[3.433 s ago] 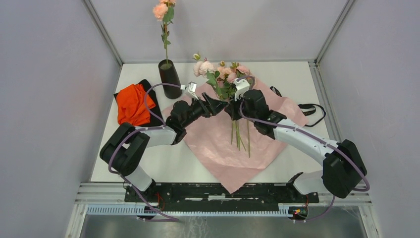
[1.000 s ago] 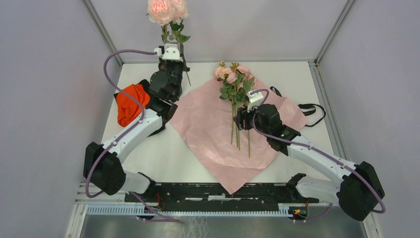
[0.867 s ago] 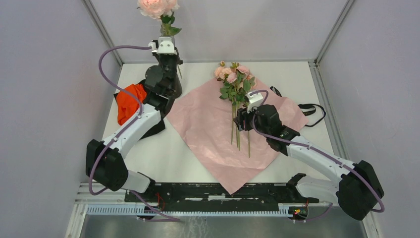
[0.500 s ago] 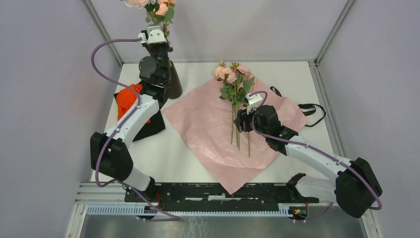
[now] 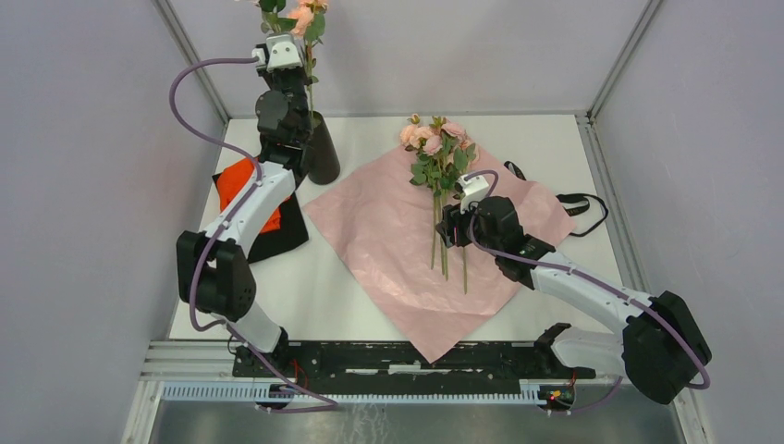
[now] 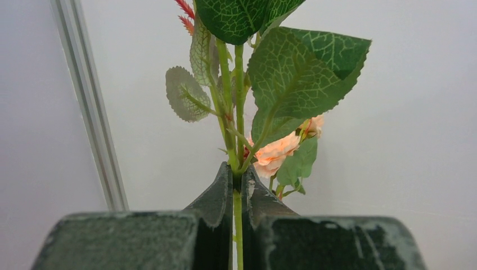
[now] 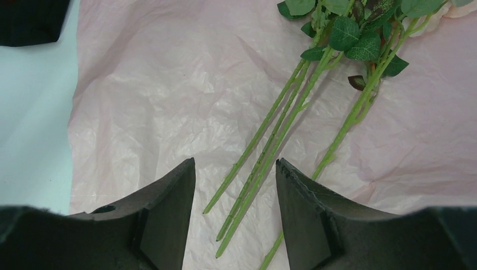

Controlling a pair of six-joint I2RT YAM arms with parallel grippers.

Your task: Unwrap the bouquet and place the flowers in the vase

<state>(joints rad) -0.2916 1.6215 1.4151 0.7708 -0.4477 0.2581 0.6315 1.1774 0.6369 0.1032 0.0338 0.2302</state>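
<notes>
Two grippers checked: left gripper (image 6: 237,179) up high at far-left rear, jaws pinched tight on one thin green leafy stem (image 6: 237,121), stem upright betw. the pads, leaves fanned above. Peach rose bloom (image 6: 277,153) just behind held stem in wrist view.

Tall matte-black cylindrical vase (image 5: 325,157): upright on table (image 5: 314,296) near rear-left corner, directly below left arm (image 5: 245,208), partly hidden by it; one stem seen running down to its mouth. Lower end of held stem hidden, so in or out of vase cannot be told.

Next, right gripper (image 7: 235,164): jaws apart, nothing gripped, poised over crumpled pink wrapping paper (image 5: 388,245) spread flat at table ctr.

Bunch of pink and peach artificial roses (image 5: 436,148): lying on the paper, heads toward rear, long green stems (image 7: 264,140) running toward right gripper; contact w/ stems not determinable.

Black ribbon (image 5: 581,205): loose on table at paper's right edge.

Orange-red cloth (image 5: 233,183) on flat black cloth (image 5: 282,239), left of paper, just beside vase.
</notes>
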